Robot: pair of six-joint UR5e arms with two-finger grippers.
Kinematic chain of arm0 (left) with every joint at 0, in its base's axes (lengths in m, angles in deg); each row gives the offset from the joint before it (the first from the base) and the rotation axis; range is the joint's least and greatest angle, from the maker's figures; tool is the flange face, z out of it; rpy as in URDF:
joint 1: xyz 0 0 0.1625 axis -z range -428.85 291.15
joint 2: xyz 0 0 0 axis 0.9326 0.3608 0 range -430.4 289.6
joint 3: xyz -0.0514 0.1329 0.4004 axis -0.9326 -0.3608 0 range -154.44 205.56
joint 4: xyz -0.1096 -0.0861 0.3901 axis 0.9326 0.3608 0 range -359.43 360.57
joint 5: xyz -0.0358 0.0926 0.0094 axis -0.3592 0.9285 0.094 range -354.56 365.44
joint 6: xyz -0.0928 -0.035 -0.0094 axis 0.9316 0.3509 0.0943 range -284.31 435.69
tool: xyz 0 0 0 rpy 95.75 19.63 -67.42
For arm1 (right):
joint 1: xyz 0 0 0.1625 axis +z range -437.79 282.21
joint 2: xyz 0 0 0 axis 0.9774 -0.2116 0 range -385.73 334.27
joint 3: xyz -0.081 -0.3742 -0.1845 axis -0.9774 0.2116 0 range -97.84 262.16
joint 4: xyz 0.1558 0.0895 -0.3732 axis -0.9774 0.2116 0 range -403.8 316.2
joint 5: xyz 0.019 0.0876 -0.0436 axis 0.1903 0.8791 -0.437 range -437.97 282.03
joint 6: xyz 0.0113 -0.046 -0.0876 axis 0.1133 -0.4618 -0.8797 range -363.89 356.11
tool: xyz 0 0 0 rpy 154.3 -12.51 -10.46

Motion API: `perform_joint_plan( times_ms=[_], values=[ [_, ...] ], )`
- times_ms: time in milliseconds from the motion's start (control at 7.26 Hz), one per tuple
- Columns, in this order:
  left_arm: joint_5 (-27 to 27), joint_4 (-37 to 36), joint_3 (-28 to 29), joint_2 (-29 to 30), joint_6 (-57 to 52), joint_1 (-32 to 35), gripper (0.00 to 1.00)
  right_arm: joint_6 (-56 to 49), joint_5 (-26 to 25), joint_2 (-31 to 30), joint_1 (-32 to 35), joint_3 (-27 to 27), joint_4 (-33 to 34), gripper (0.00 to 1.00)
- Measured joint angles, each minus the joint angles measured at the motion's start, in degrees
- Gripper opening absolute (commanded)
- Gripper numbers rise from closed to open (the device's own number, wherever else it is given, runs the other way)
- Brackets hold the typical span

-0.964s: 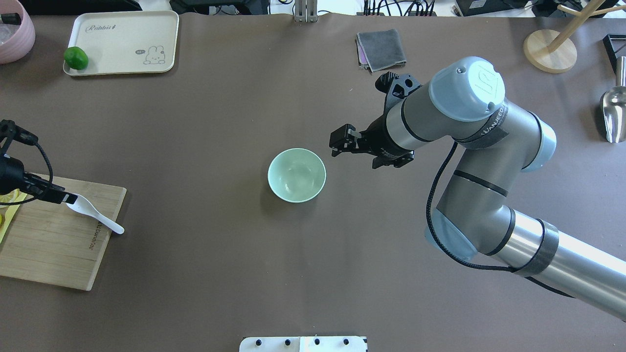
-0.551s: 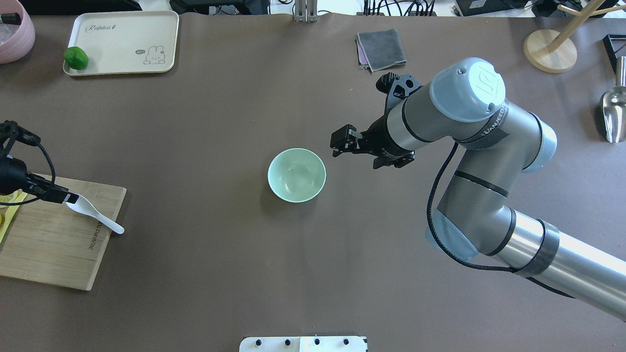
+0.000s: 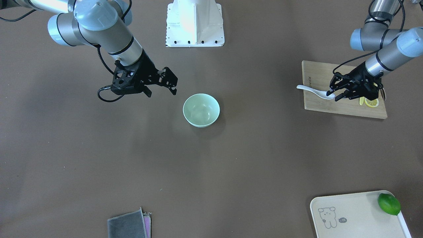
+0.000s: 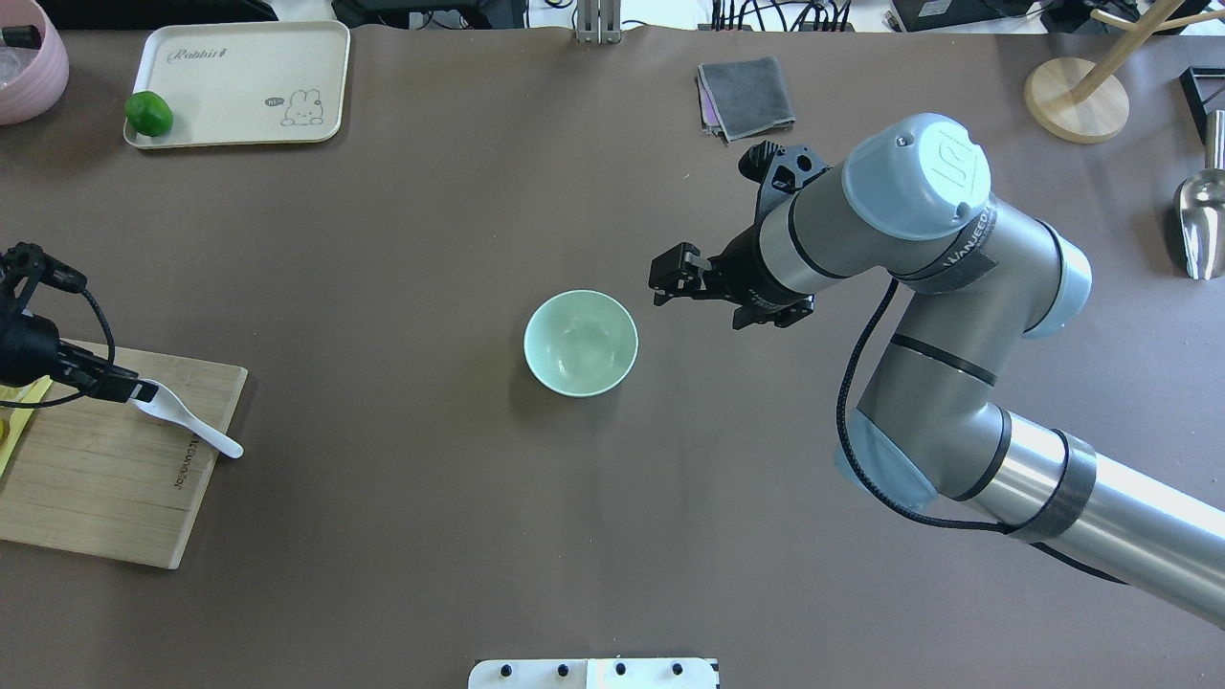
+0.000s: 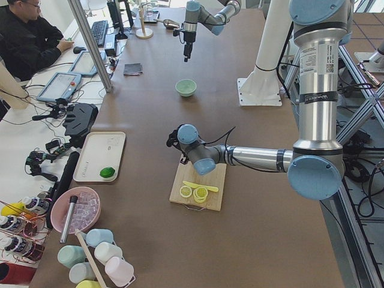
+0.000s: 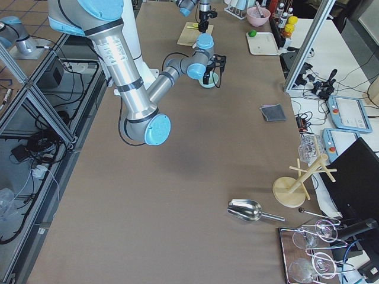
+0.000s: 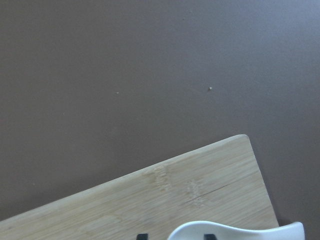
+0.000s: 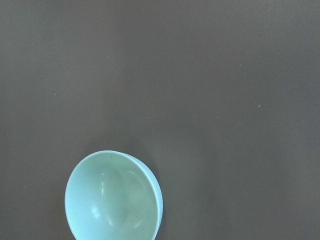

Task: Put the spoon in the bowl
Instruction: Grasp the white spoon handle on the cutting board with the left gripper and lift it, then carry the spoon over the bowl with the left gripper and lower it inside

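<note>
The white spoon (image 4: 191, 424) lies on a wooden cutting board (image 4: 105, 478) at the table's left edge, with its handle pointing out over the board's corner. My left gripper (image 4: 144, 390) is at the scoop end, its fingers part open over the scoop. In the left wrist view the scoop (image 7: 240, 231) shows at the bottom edge with two dark fingertips (image 7: 210, 236) near it. The mint-green bowl (image 4: 581, 343) stands empty mid-table. My right gripper (image 4: 660, 279) hovers open and empty just right of the bowl. The bowl also shows in the right wrist view (image 8: 112, 197).
Lemon slices (image 3: 370, 102) lie on the board behind the left gripper. A cream tray (image 4: 239, 81) with a lime (image 4: 148, 113) sits far left, and a grey cloth (image 4: 746, 96) far centre. A wooden stand (image 4: 1077, 96) and a metal scoop (image 4: 1201, 225) are at the right.
The left gripper's fingertips have come down slightly at the scoop. The spoon still lies on the board. The right gripper has drifted a little to the right.
</note>
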Motion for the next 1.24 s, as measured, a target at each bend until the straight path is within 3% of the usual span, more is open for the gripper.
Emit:
perform_joint_plan(
  times_ms=[275, 413, 826, 1239],
  values=[
    [1.25, 2.62, 1.58, 0.12, 0.18, -1.04, 0.06, 0.29, -0.1, -0.03, 0.04, -0.12, -0.01, 1.0],
    [1.3, 3.14, 1.62, 0.14, 0.32, -1.14, 0.0, 0.42, -0.12, -0.19, 0.07, -0.28, -0.05, 1.0],
    [-0.53, 3.19, -0.63, -0.6, 0.71, -1.03, 0.0, 0.63, -0.12, -1.72, 0.1, -2.27, 0.0, 1.0],
    [-9.32, 2.0, -5.25, 1.28, 8.01, 2.14, 0.0, 0.65, 0.02, -2.48, 0.17, -3.41, 0.01, 1.0]
  ],
)
